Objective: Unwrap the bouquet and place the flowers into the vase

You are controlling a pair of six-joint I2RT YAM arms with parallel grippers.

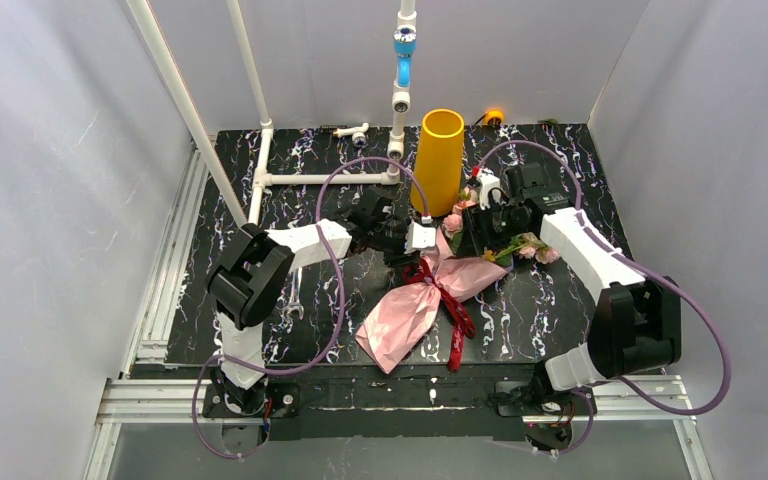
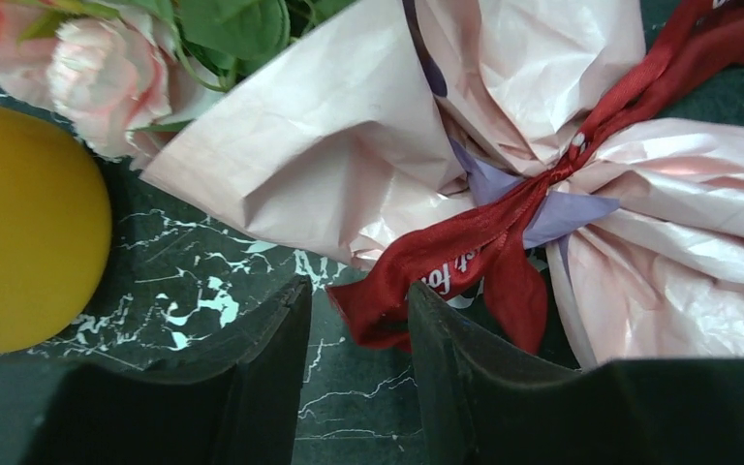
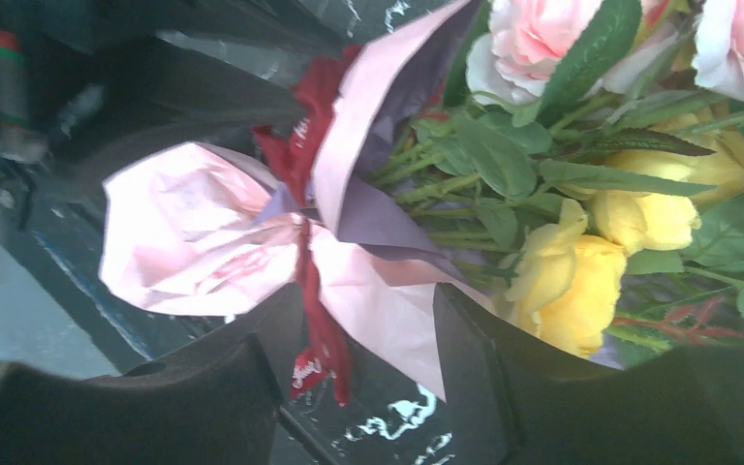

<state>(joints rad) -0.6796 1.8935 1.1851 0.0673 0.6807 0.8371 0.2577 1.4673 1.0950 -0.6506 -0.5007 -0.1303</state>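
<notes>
The left wrist view's edge crops the vase [image 2: 19, 223].

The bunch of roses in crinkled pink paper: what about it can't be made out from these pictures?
- Lower stems: hidden inside the pink paper wrap, every view.
- Rose heads, top view: mostly under the right arm.
- White lettering on the dark red ribbon, left wrist view: too small and creased to read.
</notes>
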